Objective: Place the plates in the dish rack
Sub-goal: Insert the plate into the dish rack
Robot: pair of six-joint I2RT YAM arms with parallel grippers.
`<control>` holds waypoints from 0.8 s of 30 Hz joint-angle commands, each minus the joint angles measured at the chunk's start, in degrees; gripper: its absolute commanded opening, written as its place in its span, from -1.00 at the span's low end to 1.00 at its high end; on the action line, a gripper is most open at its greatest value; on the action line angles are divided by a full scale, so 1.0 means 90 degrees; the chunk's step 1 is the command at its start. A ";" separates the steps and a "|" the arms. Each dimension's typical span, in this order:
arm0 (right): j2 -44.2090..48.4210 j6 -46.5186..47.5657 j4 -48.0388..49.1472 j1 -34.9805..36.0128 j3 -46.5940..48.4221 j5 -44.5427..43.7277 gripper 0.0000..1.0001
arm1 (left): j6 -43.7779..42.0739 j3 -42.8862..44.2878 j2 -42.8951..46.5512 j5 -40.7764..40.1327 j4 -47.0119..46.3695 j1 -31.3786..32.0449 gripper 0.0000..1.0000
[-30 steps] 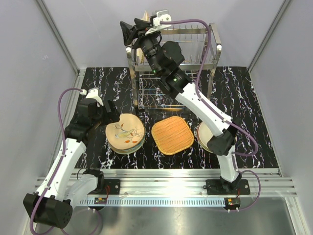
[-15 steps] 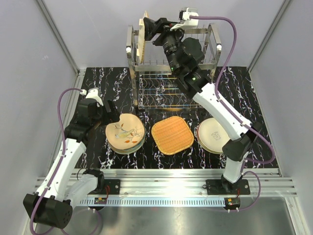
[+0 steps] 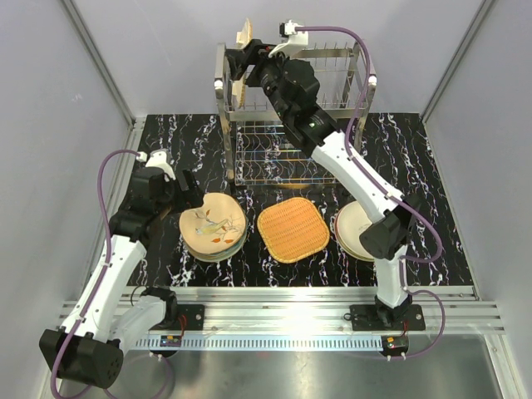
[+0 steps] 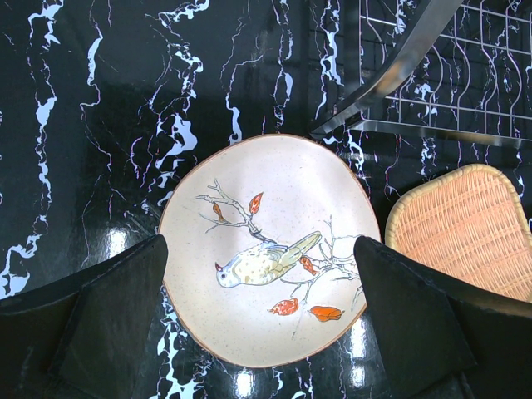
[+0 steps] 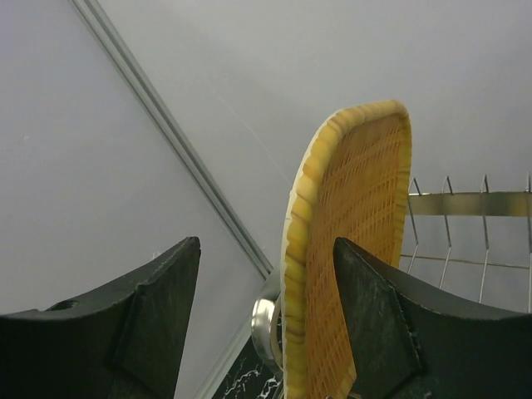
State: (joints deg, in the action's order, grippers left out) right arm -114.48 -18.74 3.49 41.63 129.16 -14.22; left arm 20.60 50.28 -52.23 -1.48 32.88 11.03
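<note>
An orange woven plate (image 3: pixel 243 37) (image 5: pixel 357 208) stands on edge among the tines at the left end of the dish rack (image 3: pixel 341 100). My right gripper (image 3: pixel 239 73) (image 5: pixel 266 249) is open around it: the plate sits near the right finger, and the left finger is well clear. A stack of bird-and-branch plates (image 3: pixel 214 226) (image 4: pixel 266 249) lies on the table, with my left gripper (image 3: pixel 189 193) (image 4: pixel 262 274) open well above its back-left edge. A second woven plate (image 3: pixel 293 229) (image 4: pixel 465 229) lies flat in the middle. Cream plates (image 3: pixel 356 233) are partly hidden by the right arm.
The black marbled table (image 3: pixel 432 183) is walled by grey panels on three sides. The rack's lower grid shelf (image 3: pixel 266 158) (image 4: pixel 449 75) stands just behind the plates. The right arm spans from the table's near right to the rack top.
The right gripper has carried the woven plate to the rack's left end, stood it upright in the tines, and widened its jaws off it. The left arm has not moved.
</note>
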 commanded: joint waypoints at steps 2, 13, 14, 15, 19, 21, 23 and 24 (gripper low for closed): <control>-0.0122 -0.0261 0.0042 0.0004 0.0405 0.0466 0.46 | -0.0023 0.0146 0.0110 0.0125 -0.0265 -0.0004 0.98; -0.0308 -0.0437 0.0276 0.0004 0.0570 0.1423 0.39 | -0.0023 0.0146 0.0100 0.0144 -0.0275 -0.0004 0.98; -0.0308 -0.0456 0.0296 0.0013 0.0561 0.1453 0.39 | -0.0023 0.0146 0.0100 0.0135 -0.0275 -0.0004 0.98; -0.0317 -0.0476 0.0287 0.0013 0.0561 0.1443 0.39 | -0.0023 0.0146 0.0100 0.0135 -0.0265 -0.0004 0.98; -0.0308 -0.0447 0.0248 0.0014 0.0551 0.1394 0.39 | -0.0023 0.0136 0.0100 0.0135 -0.0275 -0.0004 0.98; -0.0308 -0.0418 0.0247 0.0004 0.0522 0.1394 0.39 | -0.0023 0.0126 0.0100 0.0135 -0.0275 -0.0004 0.98; -0.0317 -0.0437 0.0257 0.0013 0.0551 0.1511 0.39 | -0.0023 0.0136 0.0090 0.0135 -0.0285 -0.0004 0.98; -0.0327 -0.0437 0.0238 0.0014 0.0560 0.1540 0.40 | -0.0023 0.0136 0.0090 0.0135 -0.0285 -0.0004 0.98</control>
State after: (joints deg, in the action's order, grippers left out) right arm -117.14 -22.33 3.62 41.63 131.79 -3.03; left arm 20.60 50.28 -52.23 -1.45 32.88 11.03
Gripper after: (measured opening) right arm 0.698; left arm 0.988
